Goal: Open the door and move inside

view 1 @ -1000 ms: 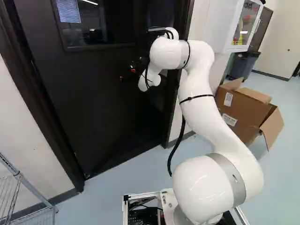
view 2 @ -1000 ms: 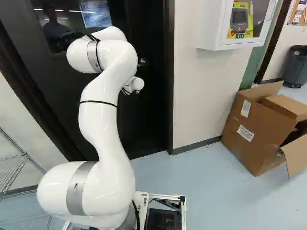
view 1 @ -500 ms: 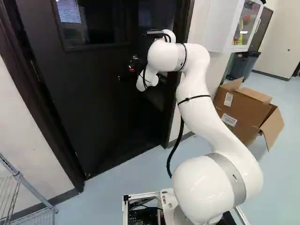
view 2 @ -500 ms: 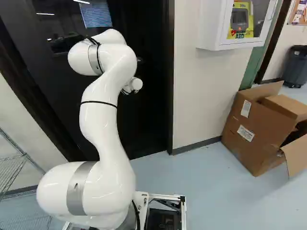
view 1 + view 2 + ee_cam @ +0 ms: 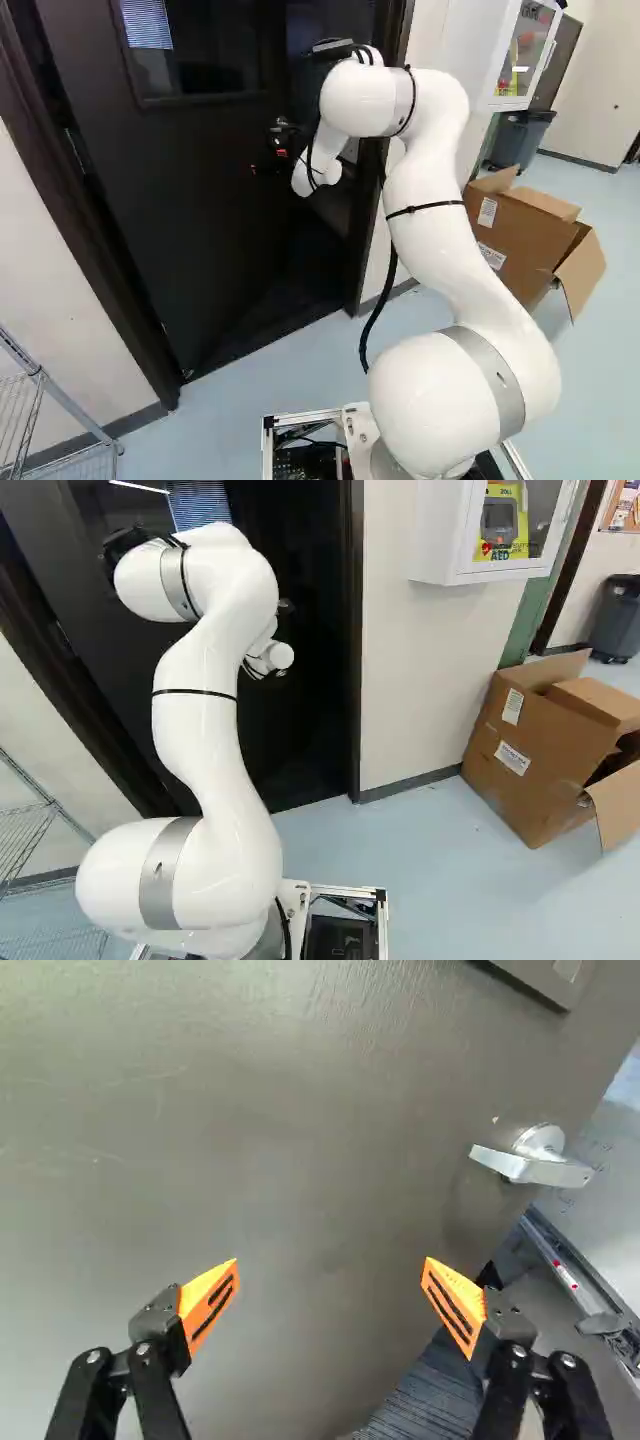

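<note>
Door: a dark, flat door [image 5: 190,230] with a window [image 5: 200,50] in its upper part, standing ajar; the wrist view shows space beyond its free edge.
Handle: a silver metal lever [image 5: 540,1165] on the door near that free edge, outside the span of the fingers, beyond one fingertip, with neither finger on it.
Gripper: black with orange pads [image 5: 210,1305], at the door [image 5: 267,160], fingers spread wide, nothing between them; the door's face lies ahead.
Arm: white and jointed [image 5: 430,220], rising and bending over toward the door.
Wall: a white cabinet with a clear front [image 5: 445,535], right of the doorway.
Floor: an open brown cardboard box [image 5: 535,750] below the cabinet; a dark grey bin [image 5: 615,620] farther back.
Left side: a metal wire rack [image 5: 45,380].
</note>
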